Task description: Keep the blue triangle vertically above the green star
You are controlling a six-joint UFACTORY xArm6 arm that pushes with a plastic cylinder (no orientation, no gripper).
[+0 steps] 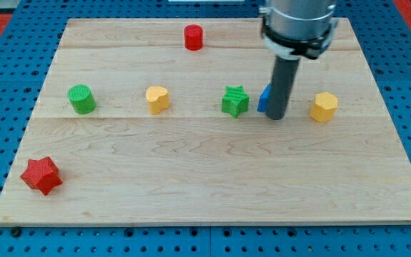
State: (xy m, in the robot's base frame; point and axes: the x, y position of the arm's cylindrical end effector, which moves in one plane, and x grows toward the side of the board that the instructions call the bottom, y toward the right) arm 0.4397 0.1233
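Blue triangle (264, 99) mostly hidden behind rod.

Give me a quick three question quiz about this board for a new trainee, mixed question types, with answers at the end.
1. True or false: the blue triangle sits to the view's left of the green star.
2. Which block lies nearest the view's top edge of the board? A) red cylinder B) red star C) green cylinder
3. Fill in: my tip stands right beside the ___ block, partly hiding it.

Key: 1. False, it is on the star's right. 2. A. 3. Blue.
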